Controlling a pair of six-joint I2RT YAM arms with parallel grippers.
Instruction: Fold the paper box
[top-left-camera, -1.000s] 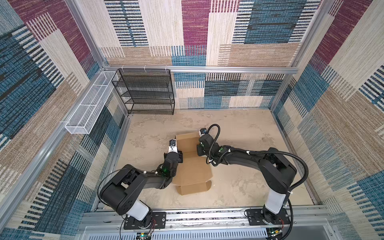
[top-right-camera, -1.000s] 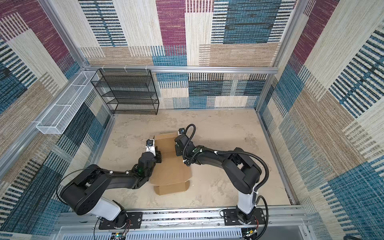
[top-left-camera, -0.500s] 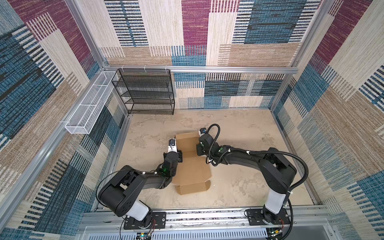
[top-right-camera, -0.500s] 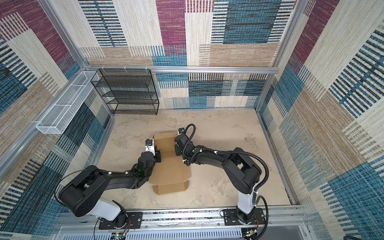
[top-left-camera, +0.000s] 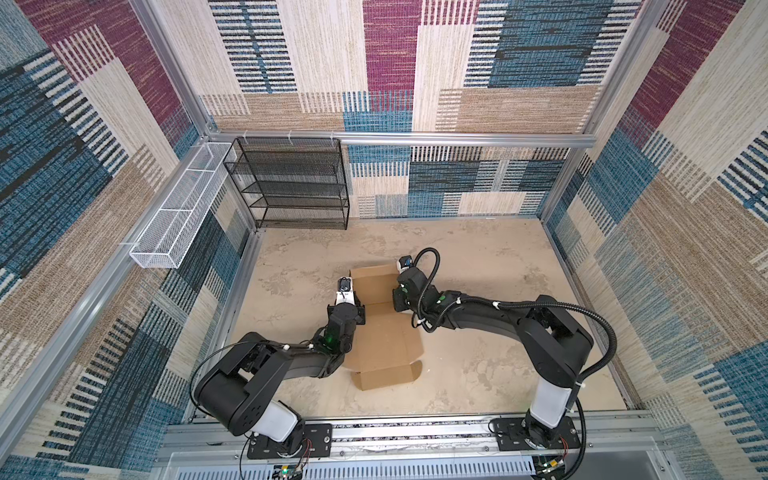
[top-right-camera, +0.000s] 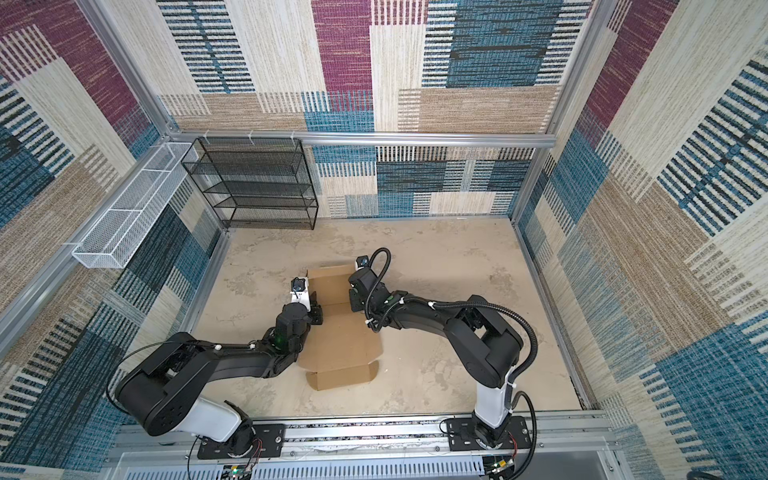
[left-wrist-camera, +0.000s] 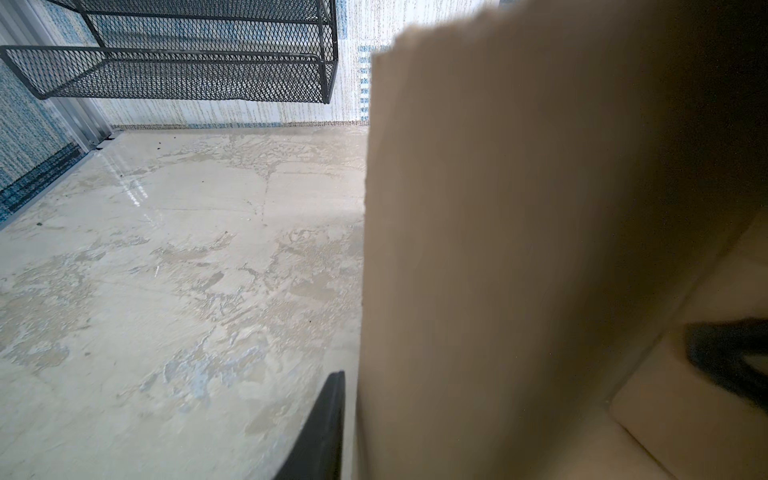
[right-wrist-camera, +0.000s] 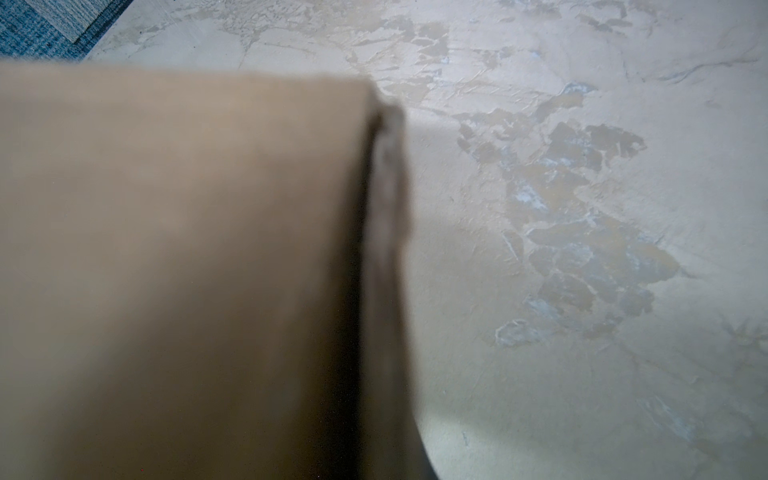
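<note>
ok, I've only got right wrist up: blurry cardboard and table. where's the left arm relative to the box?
Observer: Opposite side. The left end effector is at the left edge of the paper box, across the far panel from the right end effector.
Operator: gripping?
Observer: No. In the left wrist view its fingers straddle a raised cardboard wall, with a gap showing beside it.
Operator: near end done?
Observer: No. In both top views the near flap is not folded over; that end lies open.
</note>
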